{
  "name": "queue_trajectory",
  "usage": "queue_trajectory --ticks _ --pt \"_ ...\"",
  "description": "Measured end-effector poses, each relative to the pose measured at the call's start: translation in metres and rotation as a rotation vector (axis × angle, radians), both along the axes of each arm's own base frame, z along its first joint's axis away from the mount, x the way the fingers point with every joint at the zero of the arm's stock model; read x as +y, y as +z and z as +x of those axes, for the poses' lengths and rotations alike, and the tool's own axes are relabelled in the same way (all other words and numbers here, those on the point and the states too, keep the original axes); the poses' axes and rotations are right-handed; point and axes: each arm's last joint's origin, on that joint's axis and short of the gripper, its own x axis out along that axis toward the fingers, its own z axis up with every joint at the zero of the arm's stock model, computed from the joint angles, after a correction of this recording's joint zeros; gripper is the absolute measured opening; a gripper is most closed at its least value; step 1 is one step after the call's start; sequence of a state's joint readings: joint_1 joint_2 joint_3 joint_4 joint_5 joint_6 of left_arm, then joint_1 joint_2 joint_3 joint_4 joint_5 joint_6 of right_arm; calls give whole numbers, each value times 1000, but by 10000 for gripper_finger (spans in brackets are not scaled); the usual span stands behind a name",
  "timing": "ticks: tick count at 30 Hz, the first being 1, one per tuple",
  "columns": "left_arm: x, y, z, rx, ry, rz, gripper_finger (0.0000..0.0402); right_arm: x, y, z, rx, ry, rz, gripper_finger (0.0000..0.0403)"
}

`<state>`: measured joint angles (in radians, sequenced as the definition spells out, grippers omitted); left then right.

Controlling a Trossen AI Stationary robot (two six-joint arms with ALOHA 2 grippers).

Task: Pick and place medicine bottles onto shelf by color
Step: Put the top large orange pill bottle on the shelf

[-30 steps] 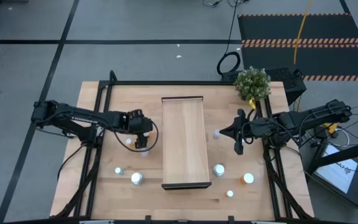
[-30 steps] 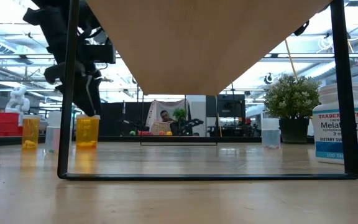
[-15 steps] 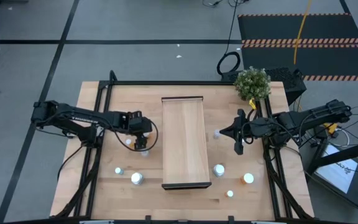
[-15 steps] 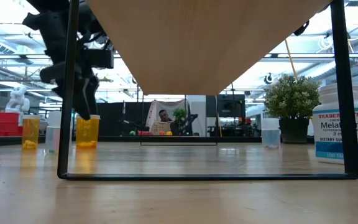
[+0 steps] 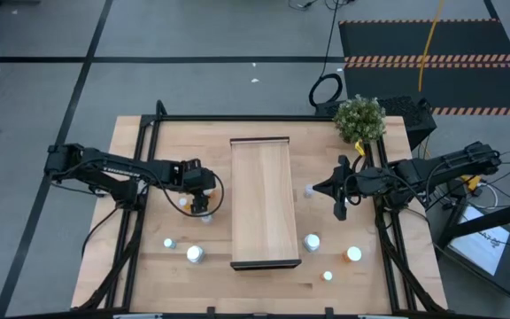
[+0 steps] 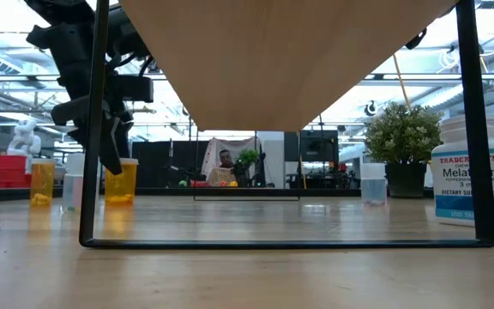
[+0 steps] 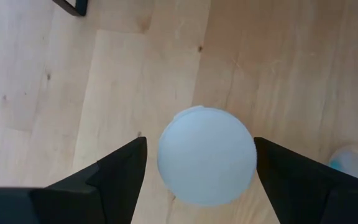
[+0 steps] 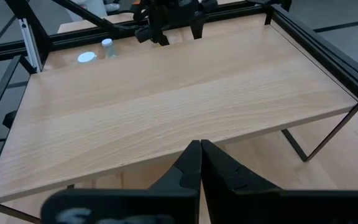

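1. Far left on the table (image 5: 149, 283): two loose medicine bottles near the front edge, a small one (image 5: 169, 243) and a larger white-capped one (image 5: 195, 254), both upright and well apart from either arm.
2. Left gripper (image 5: 200, 206) poised directly over an orange bottle (image 6: 120, 181), just left of the shelf (image 5: 261, 202). From the left wrist view, white round cap (image 7: 206, 155) centred between the two dark fingers (image 7: 114, 171), a gap showing on the left side only; fingers spread, nothing pinched yet.
3. Key relation: bottle standing upright, long axis vertical, straight below the gripper, so probably only a descent and a squeeze needed. Left arm clearly the nearer one.
4. Another pale-capped bottle (image 5: 182, 202) just beside it, on the side away from the shelf; some risk of nudging it on closing.
5. Centre: shelf lying lengthwise front to back, top bare of bottles.
6. Right of the shelf: more bottles, one white (image 5: 312, 242), one orange with a white cap, one small (image 5: 328, 276).
7. Right gripper (image 5: 340, 211) waiting off the shelf's right edge, fingers pressed together, holding nothing.
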<state>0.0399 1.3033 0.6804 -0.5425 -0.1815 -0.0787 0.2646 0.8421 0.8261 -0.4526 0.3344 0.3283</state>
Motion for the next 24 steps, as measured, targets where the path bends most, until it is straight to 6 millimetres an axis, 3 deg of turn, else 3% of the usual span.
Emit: queue_trajectory --ticks 16,24 --pt "0 0 0 0 5 4 286 0 0 0 0 0 0 0" --pt "0 0 0 -1 2 5 232 0 0 0 0 1 0 0"
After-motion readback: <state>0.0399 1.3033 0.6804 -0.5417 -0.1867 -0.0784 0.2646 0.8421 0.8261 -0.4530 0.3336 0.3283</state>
